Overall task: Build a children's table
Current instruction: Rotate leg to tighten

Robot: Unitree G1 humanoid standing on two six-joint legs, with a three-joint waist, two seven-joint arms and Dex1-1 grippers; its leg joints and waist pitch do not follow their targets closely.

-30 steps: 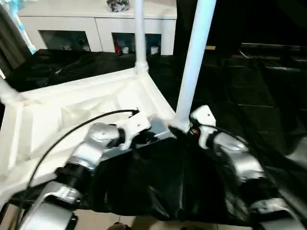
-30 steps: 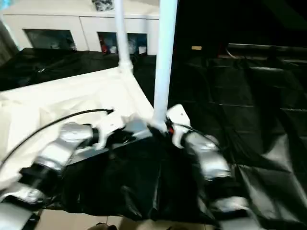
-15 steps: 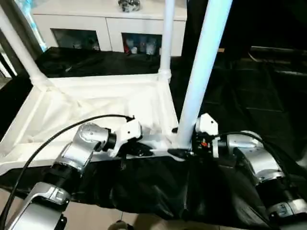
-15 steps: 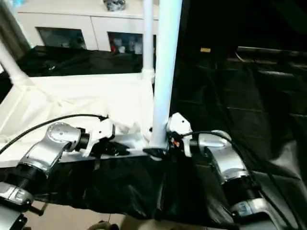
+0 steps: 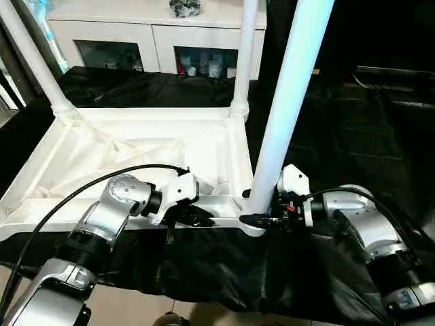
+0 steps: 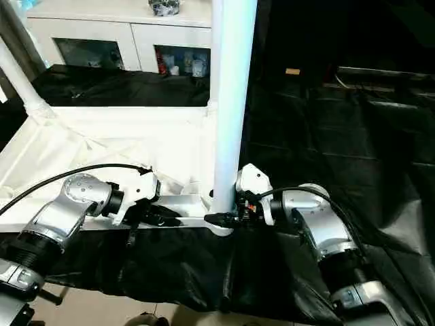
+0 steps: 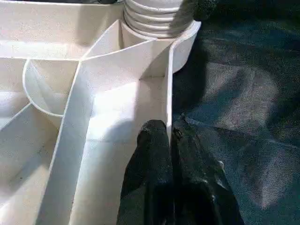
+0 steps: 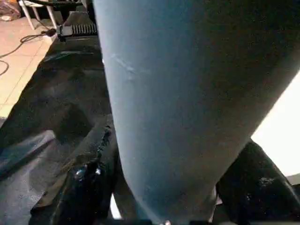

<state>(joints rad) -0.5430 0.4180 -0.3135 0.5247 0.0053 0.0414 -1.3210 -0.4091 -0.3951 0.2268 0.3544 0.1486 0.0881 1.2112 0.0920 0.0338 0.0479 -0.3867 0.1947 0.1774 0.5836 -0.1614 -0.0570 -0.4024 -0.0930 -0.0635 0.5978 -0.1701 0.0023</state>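
Already three legs stand in the upturned tabletop (image 5: 136, 146), which fills the frame's left and centre on the black-draped counter (image 5: 353, 136).
Left gripper (image 7: 168, 133) pinches the near rim, fingers closed on it; right gripper (image 8: 164, 187) clasps the near leg (image 5: 289, 102) at lower centre. A fourth corner isn't visible.

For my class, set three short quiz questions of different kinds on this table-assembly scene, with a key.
1. True or false: the tabletop lies with its ribbed underside facing up.
2. How many legs stand in the tabletop's corner sockets? A) one B) three C) five
3. Fill in: the left pincer is closed on the tabletop's ____, while the right pincer straddles the near leg at its base.

Key
1. True.
2. B: the near leg, the far right leg and the far left leg.
3. Rim.
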